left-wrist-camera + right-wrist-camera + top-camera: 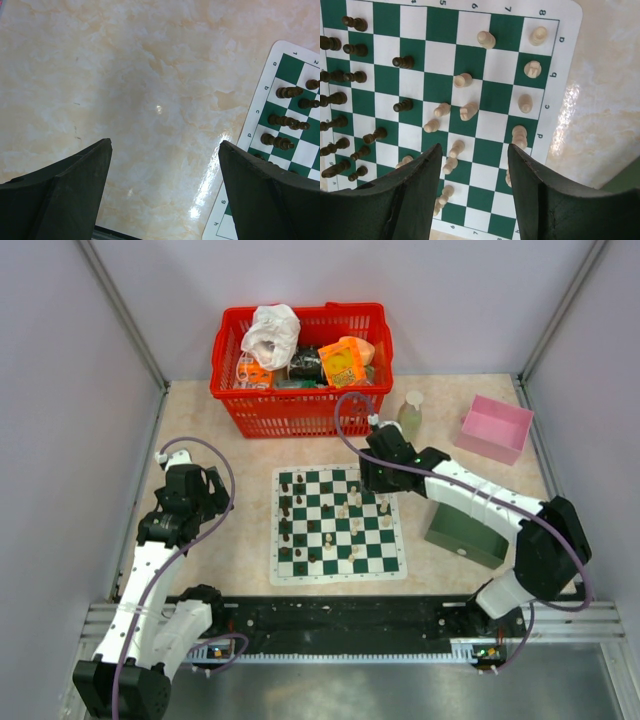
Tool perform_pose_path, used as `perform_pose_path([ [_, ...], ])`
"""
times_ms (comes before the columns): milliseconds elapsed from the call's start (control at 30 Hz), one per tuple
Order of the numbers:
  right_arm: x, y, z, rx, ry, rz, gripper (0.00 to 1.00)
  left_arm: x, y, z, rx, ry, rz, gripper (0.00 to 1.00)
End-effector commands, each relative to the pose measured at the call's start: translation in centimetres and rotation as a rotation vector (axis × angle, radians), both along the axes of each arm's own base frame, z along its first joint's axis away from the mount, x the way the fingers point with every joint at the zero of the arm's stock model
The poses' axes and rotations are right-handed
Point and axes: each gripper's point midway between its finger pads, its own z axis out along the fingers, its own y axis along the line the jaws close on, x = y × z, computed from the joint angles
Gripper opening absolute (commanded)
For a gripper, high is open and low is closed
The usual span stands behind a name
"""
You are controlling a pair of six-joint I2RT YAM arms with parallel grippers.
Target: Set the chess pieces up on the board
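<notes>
Placement: dark chess pieces (402, 62) crowd the left edge of the board (570, 30). Cream chess pieces (468, 110) are scattered over its right half, all upright. The board lies flat mid-surface (150, 75). Right end effector (475, 150) hovers over the cream group, half parted, empty. Left end effector (165, 144) gapes empty beside the board. Pieces judged light, rigid, smooth, easily toppled; pinch across the stem.

The right arm (470, 492) reaches forward and inward, elbow bent. The right gripper (475, 148) points down, jaws parted with nothing between them. The left arm (140, 580) sits folded (the left gripper (165, 145) gapes wide, empty).
</notes>
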Motion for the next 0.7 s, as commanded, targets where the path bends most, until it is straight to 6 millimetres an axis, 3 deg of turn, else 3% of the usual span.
perform_pose_path([
  [0,1.8,2.8,1.8,0.045,-0.06,0.032,0.55,0.7,0.1,0.6,0.002,-0.039,0.005,0.93],
  [300,5.5,3.5,0.7,-0.05,-0.097,0.013,0.52,0.7,0.0,0.6,0.001,-0.039,0.002,0.93],
  [467,6.6,4.0,-1.7,-0.084,-0.055,0.019,0.5,0.7,0.1,0.6,0.003,-0.038,0.006,0.93],
  [667,7.8,3.9,-3.1,-0.086,-0.035,0.009,0.49,0.7,0.1,0.6,0.002,-0.039,0.005,0.93],
])
